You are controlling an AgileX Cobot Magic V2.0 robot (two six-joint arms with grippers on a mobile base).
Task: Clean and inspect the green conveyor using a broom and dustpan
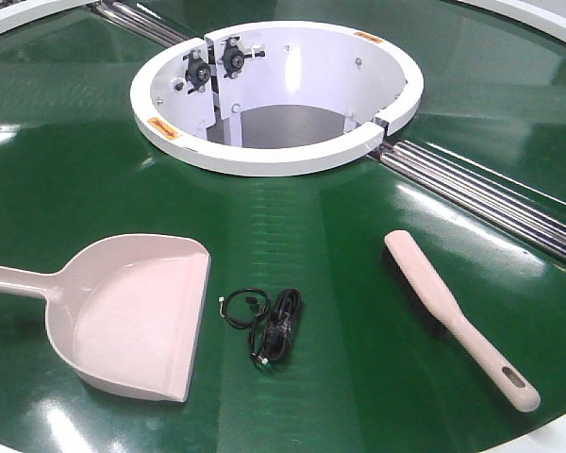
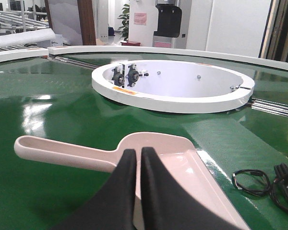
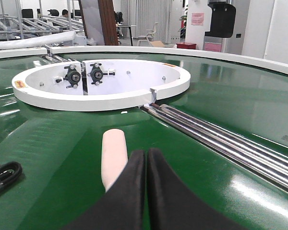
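The left gripper [image 2: 138,154] has its two black fingers pressed together tip to tip, with nothing between them. It is held level above the belt's height, back short of the dustpan [image 2: 175,152]. The right gripper [image 3: 147,154] is likewise closed and empty, held back short of the broom [image 3: 114,152].

Seen from the front, both tools lie flat on the green conveyor [image 1: 340,236]. The dustpan is on the left, with its flat mouth facing right. The broom is on the right, lying at a slant with its bristles down and its slotted handle end nearest the camera. Between them, touching neither, sits a small coil of black cable [image 1: 274,326]. Beyond is the white ring [image 1: 264,162] around the central opening, with shiny metal rollers [image 1: 495,203] running off to the right.

Both tools look like light, stiff, smooth plastic, and the belt is glossy — so either may skid if nudged sideways. The dustpan is probably best taken by its straight handle, close to the scoop for balance. The broom is probably best taken by its narrow handle, behind the bristles. Each gripper would have to open first. The cable looks limp and light — likely to drag under the bristles rather than roll.
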